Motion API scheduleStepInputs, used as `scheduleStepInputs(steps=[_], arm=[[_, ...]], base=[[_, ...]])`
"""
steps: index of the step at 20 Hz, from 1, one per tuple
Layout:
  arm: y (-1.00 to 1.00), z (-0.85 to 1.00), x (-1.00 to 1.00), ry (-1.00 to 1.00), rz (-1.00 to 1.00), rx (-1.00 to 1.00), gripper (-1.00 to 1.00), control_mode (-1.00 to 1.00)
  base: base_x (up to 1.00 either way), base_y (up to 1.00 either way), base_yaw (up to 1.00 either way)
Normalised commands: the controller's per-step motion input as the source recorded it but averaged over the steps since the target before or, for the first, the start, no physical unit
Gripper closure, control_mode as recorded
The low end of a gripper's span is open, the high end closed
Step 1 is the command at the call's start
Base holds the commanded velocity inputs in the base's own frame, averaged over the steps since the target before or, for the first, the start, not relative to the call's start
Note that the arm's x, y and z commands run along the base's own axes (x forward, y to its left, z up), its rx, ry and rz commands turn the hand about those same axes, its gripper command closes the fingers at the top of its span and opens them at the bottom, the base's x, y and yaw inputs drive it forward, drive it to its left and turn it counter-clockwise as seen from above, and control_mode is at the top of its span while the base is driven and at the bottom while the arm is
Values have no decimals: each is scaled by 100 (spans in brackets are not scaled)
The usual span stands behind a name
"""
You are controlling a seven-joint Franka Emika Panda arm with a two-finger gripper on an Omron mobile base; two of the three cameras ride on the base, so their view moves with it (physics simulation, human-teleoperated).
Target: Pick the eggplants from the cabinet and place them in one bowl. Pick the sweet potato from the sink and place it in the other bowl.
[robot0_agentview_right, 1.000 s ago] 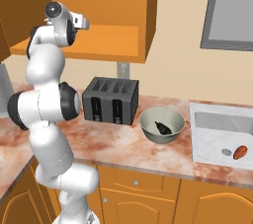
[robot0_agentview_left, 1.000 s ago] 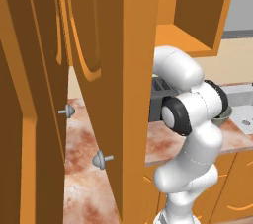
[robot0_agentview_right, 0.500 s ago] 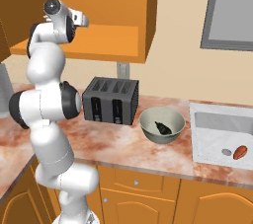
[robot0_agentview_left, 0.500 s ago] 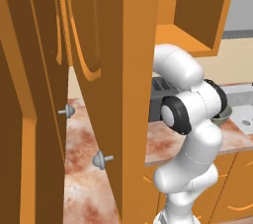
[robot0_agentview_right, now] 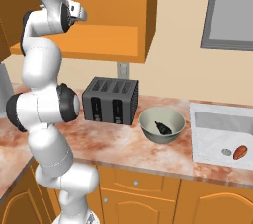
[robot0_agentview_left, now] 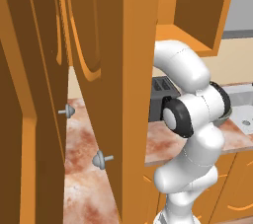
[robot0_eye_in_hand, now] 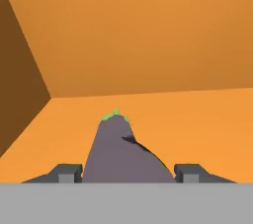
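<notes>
The claw is seen in the hand view reaching into the cabinet, low over the plain orange shelf. An eggplant, dull purple with a small green cap at its far end, is seen against that shelf between the two finger tips. The tips are to either side of it, and whether they touch it cannot be told.

In the right base view the arm is stretched upward, and the hand is held at the open front of the cabinet. On the marbled tabletop a second eggplant is seen inside the grey-green bowl, which stands just beside a black toaster. The sweet potato lies in the sink, near the round drain.

In the left base view the cabinet doors are swung open, with grey cone knobs facing the camera. No brand, label or writing can be read on anything.
</notes>
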Motion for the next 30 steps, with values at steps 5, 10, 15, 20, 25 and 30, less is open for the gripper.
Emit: scheduleStepInputs(steps=[5,10,15,20,25,30], arm=[[-43,14,-98,0,0,2,100,-100],[-42,3,-100,-4,0,5,100,-100],[-38,9,-100,-3,0,5,100,-100],[-27,29,-100,5,0,1,100,-100],[-17,38,-97,18,0,0,100,-100],[-27,13,-100,15,0,0,100,-100]], base=[[0,0,0],[0,0,0],[0,0,0],[0,0,0],[0,0,0],[0,0,0]])
